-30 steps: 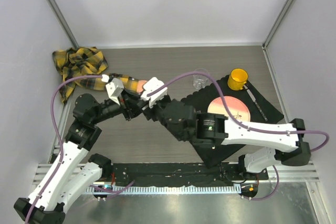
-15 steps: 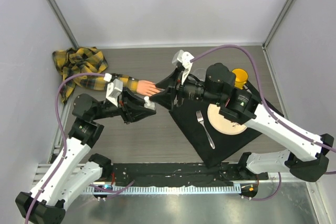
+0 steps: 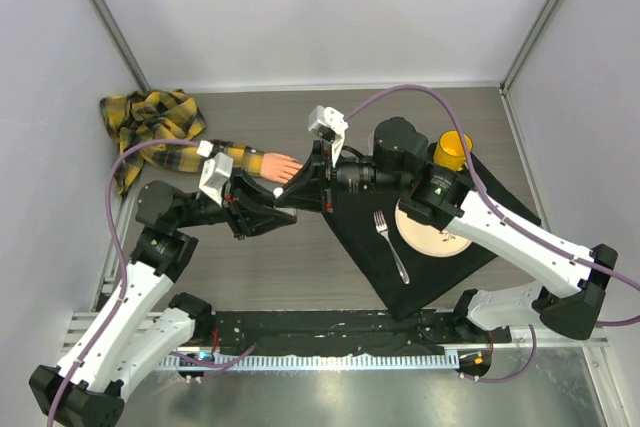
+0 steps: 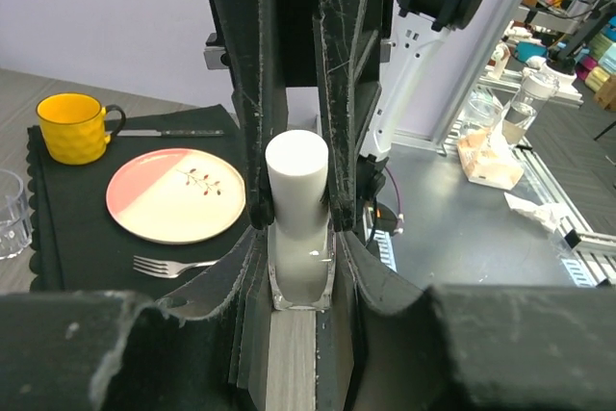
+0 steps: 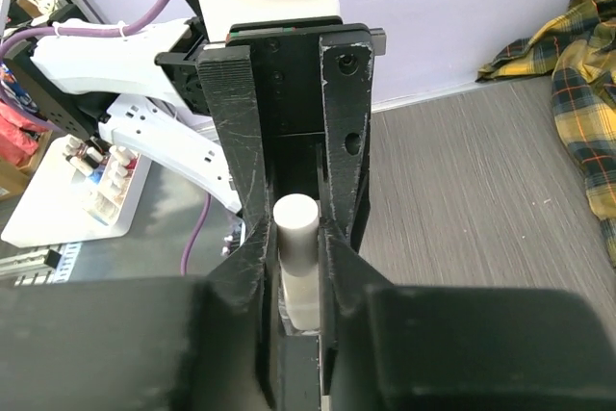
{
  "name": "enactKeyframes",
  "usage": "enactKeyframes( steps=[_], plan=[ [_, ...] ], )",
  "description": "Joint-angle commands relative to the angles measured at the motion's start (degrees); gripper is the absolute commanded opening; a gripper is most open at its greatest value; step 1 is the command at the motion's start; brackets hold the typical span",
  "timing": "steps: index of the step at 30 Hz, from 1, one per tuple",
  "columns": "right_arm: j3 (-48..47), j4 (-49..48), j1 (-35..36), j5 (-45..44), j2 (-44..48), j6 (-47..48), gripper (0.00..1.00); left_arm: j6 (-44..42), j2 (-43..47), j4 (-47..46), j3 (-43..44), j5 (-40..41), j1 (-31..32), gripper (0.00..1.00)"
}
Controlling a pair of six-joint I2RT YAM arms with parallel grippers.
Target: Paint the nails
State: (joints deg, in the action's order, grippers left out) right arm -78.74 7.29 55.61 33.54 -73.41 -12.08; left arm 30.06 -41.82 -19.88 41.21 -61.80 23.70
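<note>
Left gripper (image 4: 300, 238) is clamped on a small clear bottle (image 4: 303, 278), and the right gripper (image 5: 295, 233) is pinching its white cap (image 4: 296, 172). Nails (image 3: 296, 169) on the peach-pink fake hand (image 3: 278, 165) sit left of centre in the top view, just beside both.

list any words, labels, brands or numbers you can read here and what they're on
No readable text in any view.
Plate: only a painted twig, no words.
Bottle and its white cap: plain, no label showing.
Yellow mug: plain.
Clutter beyond the table in the wrist views: too blurred to read.
</note>
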Motion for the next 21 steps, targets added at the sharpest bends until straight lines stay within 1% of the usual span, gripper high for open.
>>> enactKeyframes(
  steps=[1,2,3,4,5,6,7,8,9,11,12,13,14,18,19,21],
  plan=[
    [-0.7,-2.6,-0.1,1.4,-0.7,-0.6,0.03,-0.7,1.0,-1.2,0.1,1.8,0.2,0.0],
    [-0.7,-2.2,-0.1,0.3,-0.7,-0.4,0.0,-1.8,1.2,0.2,0.4,2.9,0.2,0.0],
    [-0.5,-1.8,0.1,-2.0,-0.6,0.2,0.0,-4.5,1.5,2.1,0.6,4.5,0.2,0.0],
    [-0.5,-1.2,0.3,-4.0,-0.4,0.5,0.0,-6.5,1.9,6.4,1.4,8.3,0.2,0.0],
    [-0.1,-0.6,0.8,-10.6,0.1,1.0,0.0,-8.1,2.1,8.5,1.8,11.1,0.1,0.0],
    [-0.2,1.2,3.6,-17.0,0.4,3.2,0.0,-10.8,2.1,12.0,2.5,13.4,0.2,0.0],
    [-0.4,2.5,6.8,-25.0,0.5,5.0,0.0,-11.9,2.1,13.7,2.8,18.5,0.1,0.0],
    [-0.9,3.3,11.0,-36.3,-0.2,7.0,0.0,-12.7,2.0,15.3,3.2,20.4,0.2,0.0],
    [-1.3,3.9,20.0,-62.0,-1.1,11.7,0.0,-14.2,1.8,17.4,3.9,22.0,0.2,0.0],
    [-3.6,2.7,26.6,-84.6,-4.7,17.1,0.0,-14.9,1.3,18.5,4.3,24.6,0.1,0.0],
    [-4.5,0.7,30.3,-96.1,-8.8,21.7,0.0,-14.9,1.3,18.6,4.3,24.8,0.0,0.0],
    [-6.9,0.6,30.8,-99.9,-10.5,22.4,0.0,-15.0,1.2,18.7,4.3,25.0,0.1,0.0],
    [-7.9,1.1,31.0,-100.8,-11.6,22.2,0.0,-14.9,1.1,18.7,4.3,25.0,0.1,0.0],
    [-9.0,2.3,30.9,-94.6,-12.1,19.8,0.01,-14.9,1.2,18.6,4.3,24.2,0.0,0.0],
    [-9.0,2.7,30.3,-90.1,-11.0,18.6,0.08,-14.9,1.2,18.6,4.3,23.8,0.1,0.0],
    [-8.4,4.0,29.4,-83.0,-9.3,17.2,0.2,-14.8,1.2,18.5,4.3,22.8,0.0,0.0]
  ],
)
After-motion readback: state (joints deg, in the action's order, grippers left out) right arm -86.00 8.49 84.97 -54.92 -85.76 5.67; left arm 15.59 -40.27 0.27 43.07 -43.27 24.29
